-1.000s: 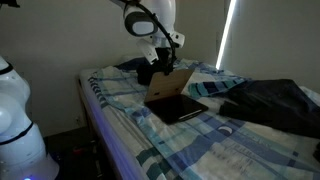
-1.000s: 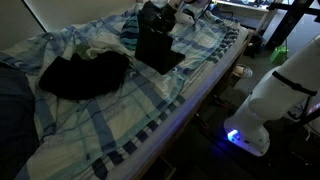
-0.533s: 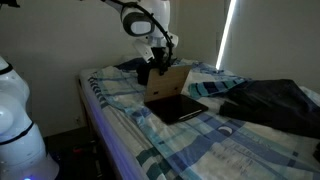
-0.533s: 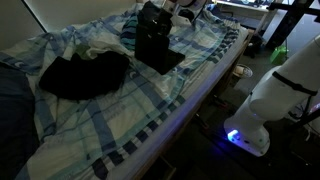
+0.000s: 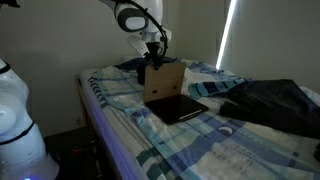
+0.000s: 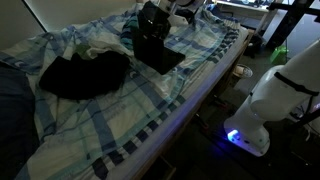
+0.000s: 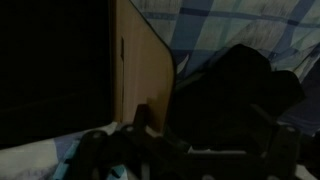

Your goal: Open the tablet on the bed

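The tablet lies on the bed with plaid bedding, its tan-brown cover flap standing almost upright. It also shows in the exterior view from the flap's dark back side. My gripper is at the flap's top edge, also seen in an exterior view. In the wrist view the flap stands beside the dark screen. The gripper looks open, its fingers spread, with one finger against the flap.
A rumpled dark cloth lies on the bed beside the tablet, also in an exterior view. A bulky dark bag sits behind the flap. A white robot body stands by the bedside. A wall is behind the bed.
The cover flap has swung from leaning to nearly upright. My gripper has moved with its top edge towards the head of the bed.
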Motion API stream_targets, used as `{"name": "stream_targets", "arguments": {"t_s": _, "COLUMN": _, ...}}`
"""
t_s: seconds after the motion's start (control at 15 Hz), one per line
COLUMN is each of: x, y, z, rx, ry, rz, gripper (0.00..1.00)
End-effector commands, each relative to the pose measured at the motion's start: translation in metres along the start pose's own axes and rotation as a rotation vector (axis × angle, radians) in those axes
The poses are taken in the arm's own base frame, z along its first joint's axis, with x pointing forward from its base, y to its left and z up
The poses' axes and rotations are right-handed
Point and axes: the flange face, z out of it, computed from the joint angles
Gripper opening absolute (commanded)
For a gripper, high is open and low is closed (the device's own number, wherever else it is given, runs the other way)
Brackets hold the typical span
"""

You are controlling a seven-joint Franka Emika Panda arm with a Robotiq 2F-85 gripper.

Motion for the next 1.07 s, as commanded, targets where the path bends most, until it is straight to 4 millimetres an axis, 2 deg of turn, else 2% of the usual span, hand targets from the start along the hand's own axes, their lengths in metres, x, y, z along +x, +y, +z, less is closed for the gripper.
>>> {"name": "stream_targets", "arguments": {"t_s": 0.0, "x": -0.013, "y": -0.008, "z": -0.02, "rx": -0.003, "ry": 0.026, "rz": -0.018, "gripper": 1.0}}
{"name": "stream_targets", "arguments": {"t_s": 0.27, "x": -0.018, "y": -0.008, "z": -0.024, "rx": -0.005, "ry": 0.029, "rz": -0.031, "gripper": 1.0}}
{"name": "stream_targets", "arguments": {"t_s": 0.33, "x": -0.008, "y": -0.008, "z": -0.021, "rx": 0.001, "ry": 0.031, "rz": -0.013, "gripper": 1.0}}
{"name": "stream_targets", "arguments": {"t_s": 1.0, "x": -0.008, "y": -0.007, "z": -0.02, "rx": 0.001, "ry": 0.029, "rz": -0.011, "gripper": 1.0}}
